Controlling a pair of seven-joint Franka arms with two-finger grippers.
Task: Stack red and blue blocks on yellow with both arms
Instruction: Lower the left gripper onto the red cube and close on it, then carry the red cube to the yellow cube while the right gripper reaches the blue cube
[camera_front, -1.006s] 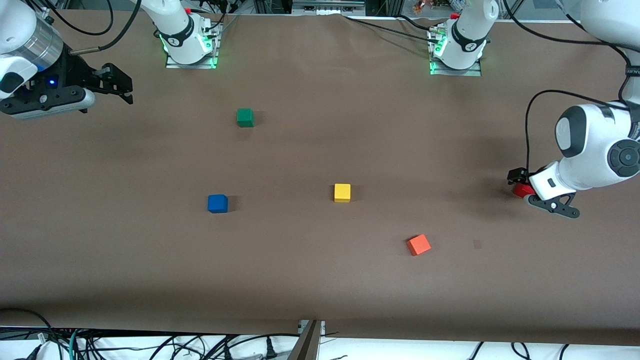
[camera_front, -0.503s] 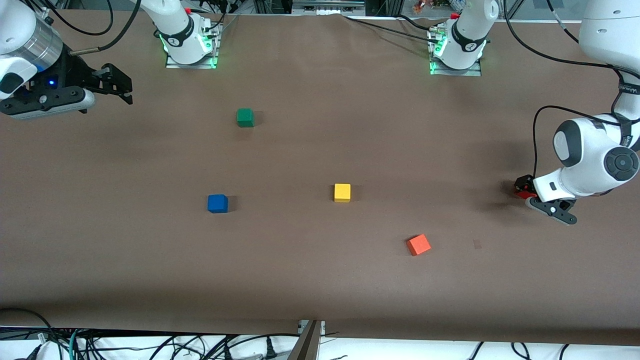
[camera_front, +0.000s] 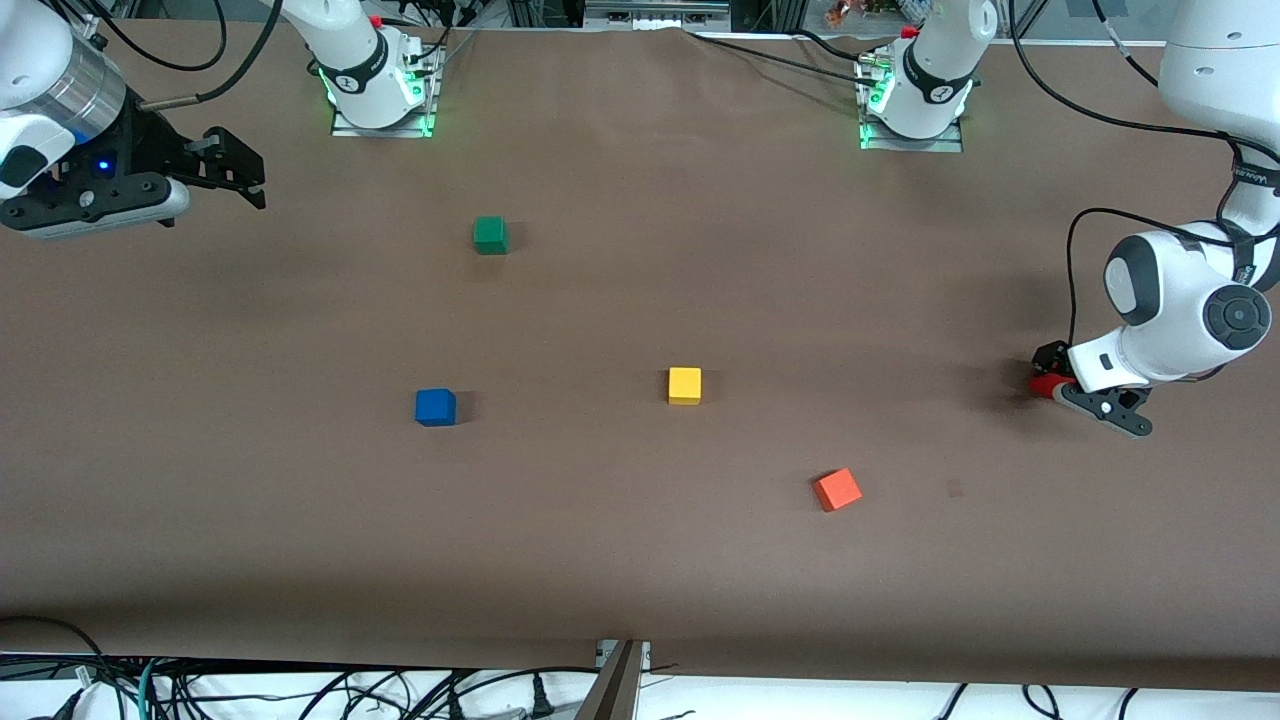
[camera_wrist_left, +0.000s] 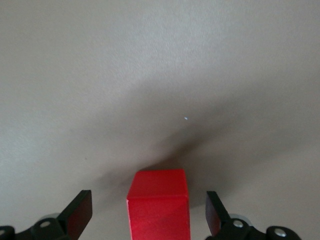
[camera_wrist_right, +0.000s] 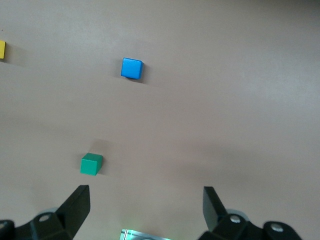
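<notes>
The left tool (camera_front: 1052, 383) has sunk lower around the red block (camera_wrist_left: 159, 204), which the arm now mostly hides in the front view. The left wrist view shows it, cut off by the bottom edge, on the counter (camera_front: 640, 560), squarely between both spread fingers (camera_wrist_left: 79, 216), touching neither. The right tool (camera_front: 225, 165) waits high, fingers apart, above the far left of the counter; the yellow block (camera_front: 684, 385) sits mid-counter.
</notes>
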